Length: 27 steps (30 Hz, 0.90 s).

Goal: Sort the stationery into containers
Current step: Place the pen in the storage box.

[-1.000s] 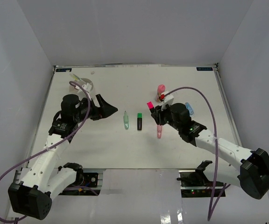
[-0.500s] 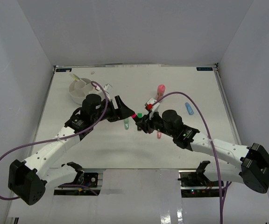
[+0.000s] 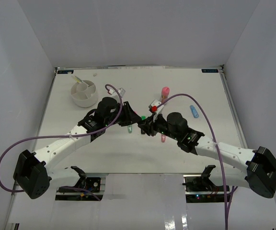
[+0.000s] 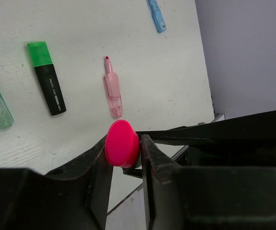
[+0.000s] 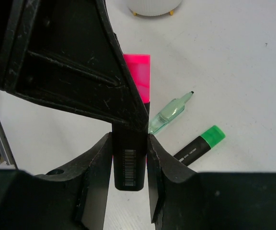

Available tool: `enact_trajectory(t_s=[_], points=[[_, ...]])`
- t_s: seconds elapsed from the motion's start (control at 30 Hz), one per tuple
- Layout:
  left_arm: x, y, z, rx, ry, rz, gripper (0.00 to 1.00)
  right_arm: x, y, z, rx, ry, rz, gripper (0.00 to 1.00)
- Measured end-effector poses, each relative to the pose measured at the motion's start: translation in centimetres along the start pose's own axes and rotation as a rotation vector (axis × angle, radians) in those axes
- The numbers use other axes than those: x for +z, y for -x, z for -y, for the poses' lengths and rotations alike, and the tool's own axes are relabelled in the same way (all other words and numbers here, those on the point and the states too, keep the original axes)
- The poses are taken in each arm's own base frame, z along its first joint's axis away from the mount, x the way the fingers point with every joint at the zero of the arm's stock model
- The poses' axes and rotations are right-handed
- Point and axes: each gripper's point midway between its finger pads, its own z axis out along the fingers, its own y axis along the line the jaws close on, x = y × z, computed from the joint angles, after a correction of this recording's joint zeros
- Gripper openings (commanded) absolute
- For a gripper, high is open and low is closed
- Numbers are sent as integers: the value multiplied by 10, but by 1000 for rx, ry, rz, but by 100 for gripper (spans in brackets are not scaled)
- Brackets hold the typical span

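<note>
Visibly, the white organiser cup (image 3: 85, 101) holds thin pens (image 3: 76, 78), leaning outward.

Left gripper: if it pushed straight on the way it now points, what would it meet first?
The pink-capped black marker sits between the left gripper jaws. Straight beyond it is the right gripper, holding that marker's barrel head-on. They look very close, so contact would probably come almost at once.

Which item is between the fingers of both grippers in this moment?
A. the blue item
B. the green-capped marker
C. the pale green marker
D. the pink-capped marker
D: the pink-capped marker is gripped by the left gripper at its cap and by the right gripper at its black body, while the green-capped marker lies on the table.
</note>
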Motion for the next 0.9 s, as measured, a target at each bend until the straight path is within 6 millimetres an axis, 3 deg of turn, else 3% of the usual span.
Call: enact_trajectory(t_s=[0.17,0.23,0.27,0.33,0.47,0.53,0.57,0.63,0.77,0.9], points=[[0,2,2,3,-2,12,17,2,1,0,2,-1,5,34],[0,3,2,3,0,15,12,2,1,0,3,-2,9,42],[0,3,2,4,0,18,10,3,2,1,3,-3,11,51],[1,5,1,10,6,29,7,3,2,1,6,-4,14,59],[0,12,-8,44,56,65,5,2,-1,5,-1,-26,10,89],[-2,20,-16,72,112,95,5,1,-6,9,-5,-48,0,97],[-3,25,-19,89,138,112,5,0,-9,12,-9,-62,-6,95],[-9,42,-24,135,203,155,5,-2,-15,18,-24,-94,-22,90],[-22,96,-34,217,327,277,5,-7,-32,30,-43,-152,-69,90],[-41,151,-76,253,496,374,6,-12,-47,40,-61,-196,-105,90]])
